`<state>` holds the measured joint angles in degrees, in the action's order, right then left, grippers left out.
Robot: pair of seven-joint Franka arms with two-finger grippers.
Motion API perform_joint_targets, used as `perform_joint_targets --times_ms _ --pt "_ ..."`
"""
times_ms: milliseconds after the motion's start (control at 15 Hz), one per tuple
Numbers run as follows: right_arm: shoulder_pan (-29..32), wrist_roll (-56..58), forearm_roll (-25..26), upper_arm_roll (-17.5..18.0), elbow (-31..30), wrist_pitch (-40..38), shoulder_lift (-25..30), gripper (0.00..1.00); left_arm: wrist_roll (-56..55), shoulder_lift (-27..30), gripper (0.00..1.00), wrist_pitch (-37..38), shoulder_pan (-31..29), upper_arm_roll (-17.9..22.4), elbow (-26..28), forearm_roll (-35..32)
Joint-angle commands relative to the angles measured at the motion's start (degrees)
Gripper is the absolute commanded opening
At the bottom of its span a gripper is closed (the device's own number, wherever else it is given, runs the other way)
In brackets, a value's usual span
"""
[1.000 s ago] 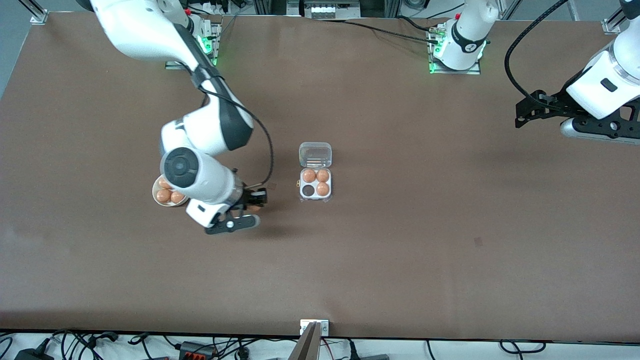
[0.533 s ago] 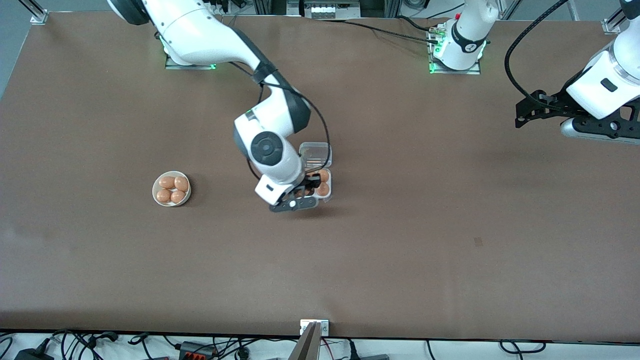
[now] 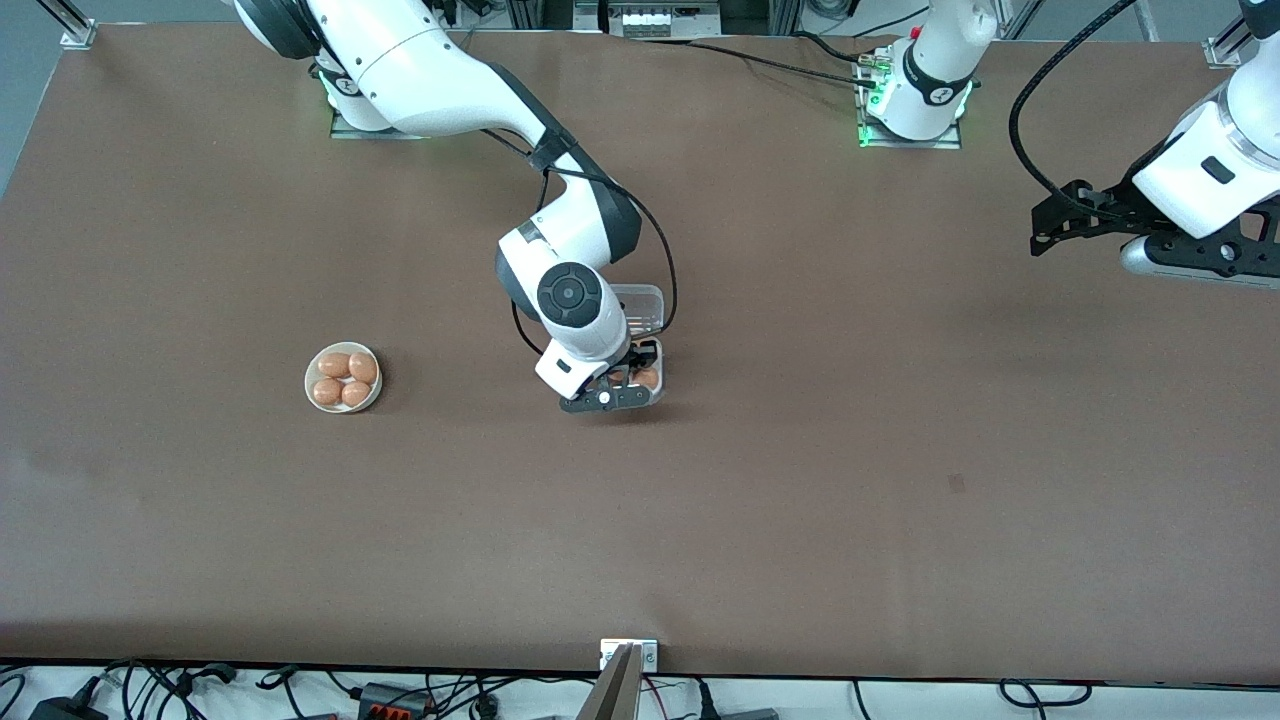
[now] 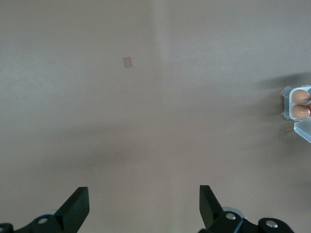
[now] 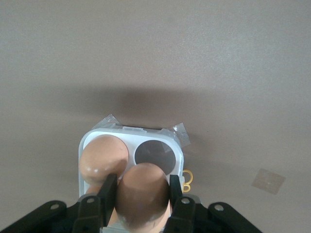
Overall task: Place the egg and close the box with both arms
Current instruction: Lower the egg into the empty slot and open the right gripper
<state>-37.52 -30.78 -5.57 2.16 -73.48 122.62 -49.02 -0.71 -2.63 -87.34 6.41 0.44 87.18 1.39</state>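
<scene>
The small oval orange-brown egg [image 5: 142,194] is gripped between the two black fingers [image 5: 108,190] of the right arm's black two-finger tool [image 3: 622,384], which is held over the small square four-cell egg box with a white tray [image 3: 655,352] and a clear plastic hinged lid [image 3: 645,307]. In the right wrist view the held egg is seen above the tray [image 5: 131,133], beside an empty round dark cell [image 5: 154,155]; a second orange-brown egg [image 5: 103,159] is seated in the neighbouring cell. Whether the held egg touches the tray cannot be told. The lid is laid open flat on the brown surface [image 3: 800,480], farther from the front camera than the tray. In the front view most of the tray is covered by the right arm's black two-finger tool.

The box is placed near the middle of the surface. A round white bowl [image 3: 311,369] holding four more orange-brown eggs [image 3: 343,379] is set well apart from it, toward the right arm's end.

The left arm's black two-finger tool [image 4: 144,208] is held with its fingers wide apart and nothing between them, raised over bare surface at the left arm's end, where that arm waits. From the left wrist view two eggs [image 4: 300,103] in the tray are seen at a distance.
</scene>
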Motion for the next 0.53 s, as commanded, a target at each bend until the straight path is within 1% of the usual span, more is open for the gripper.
perform_joint_targets --times_ms 0,133,200,267,467 --pt "-0.62 -1.65 0.65 -0.49 1.85 -0.19 -1.25 0.00 -0.43 -0.18 1.00 1.38 0.36 0.00 -1.40 -1.12" --pt "-0.62 -2.26 0.82 -0.49 1.67 -0.10 -1.77 0.00 -0.43 -0.18 1.00 1.38 0.36 0.00 -1.40 -1.12" --pt "-0.62 -3.22 0.39 -0.49 1.76 -0.10 -1.95 0.47 -0.43 -0.18 1.00 1.38 0.36 0.09 -1.40 -1.12" --pt "-0.62 -4.54 0.73 -0.49 1.67 -0.02 -1.95 0.99 -0.43 -0.18 1.00 1.38 0.36 0.00 -1.40 -1.12" --pt "-0.45 -6.66 0.47 -0.40 2.20 0.78 -1.08 1.00 -0.43 -0.18 1.00 1.38 0.44 0.00 -1.31 -1.12"
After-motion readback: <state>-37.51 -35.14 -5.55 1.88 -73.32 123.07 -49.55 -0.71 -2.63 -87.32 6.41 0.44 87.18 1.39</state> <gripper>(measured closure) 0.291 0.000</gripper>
